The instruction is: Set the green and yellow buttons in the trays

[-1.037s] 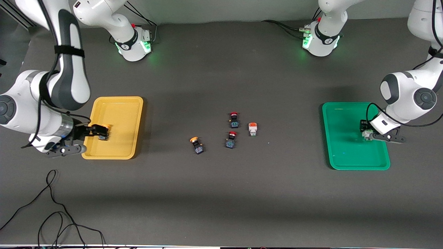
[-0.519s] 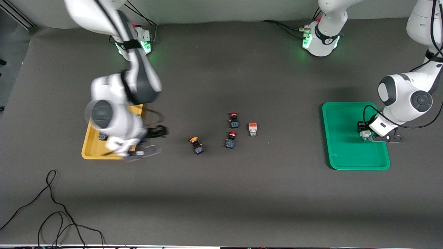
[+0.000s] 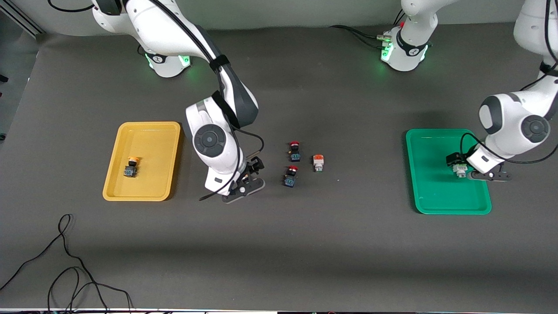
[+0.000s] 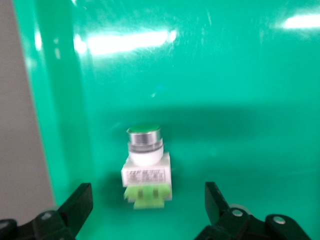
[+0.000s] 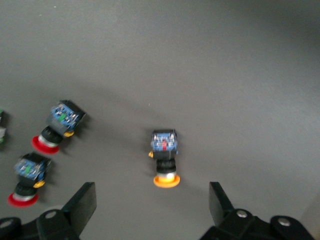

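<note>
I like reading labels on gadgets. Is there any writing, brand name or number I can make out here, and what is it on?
None can be read.
Green button in the green tray: a white label with rows of print, too blurred to read.
Right arm and left arm: round marks on the joints, no legible letters.
Yellow button on the table: no text visible.

White arms [image 3: 220, 144], grey joints, black cables
</note>
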`<move>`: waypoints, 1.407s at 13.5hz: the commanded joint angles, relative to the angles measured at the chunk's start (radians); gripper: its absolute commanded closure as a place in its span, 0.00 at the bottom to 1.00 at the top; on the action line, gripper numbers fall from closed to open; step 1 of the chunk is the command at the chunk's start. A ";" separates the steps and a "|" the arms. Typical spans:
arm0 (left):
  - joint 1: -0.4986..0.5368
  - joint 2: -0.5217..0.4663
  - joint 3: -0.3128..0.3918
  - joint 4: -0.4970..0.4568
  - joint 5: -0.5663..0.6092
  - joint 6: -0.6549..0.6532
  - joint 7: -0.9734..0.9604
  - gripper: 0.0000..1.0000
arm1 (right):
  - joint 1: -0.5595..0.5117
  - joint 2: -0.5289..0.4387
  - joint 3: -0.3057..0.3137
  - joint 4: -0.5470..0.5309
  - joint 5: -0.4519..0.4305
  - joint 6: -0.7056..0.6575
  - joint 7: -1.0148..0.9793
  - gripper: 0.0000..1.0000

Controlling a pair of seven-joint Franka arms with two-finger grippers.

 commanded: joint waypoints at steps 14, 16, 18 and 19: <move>-0.349 -0.049 -0.213 0.563 -0.165 -0.760 -0.498 0.01 | 0.061 0.110 0.015 -0.145 0.011 0.379 0.050 0.67; -0.446 0.011 -0.213 0.614 -0.165 -0.731 -0.635 0.01 | 0.061 0.087 0.010 -0.142 0.011 0.359 0.059 0.70; -0.524 0.056 -0.213 0.616 -0.163 -0.656 -0.730 0.01 | 0.057 0.026 0.001 -0.130 0.010 0.246 0.061 0.71; -0.560 0.077 -0.213 0.616 -0.155 -0.624 -0.776 0.01 | 0.051 -0.023 -0.002 -0.122 0.010 0.175 0.071 0.72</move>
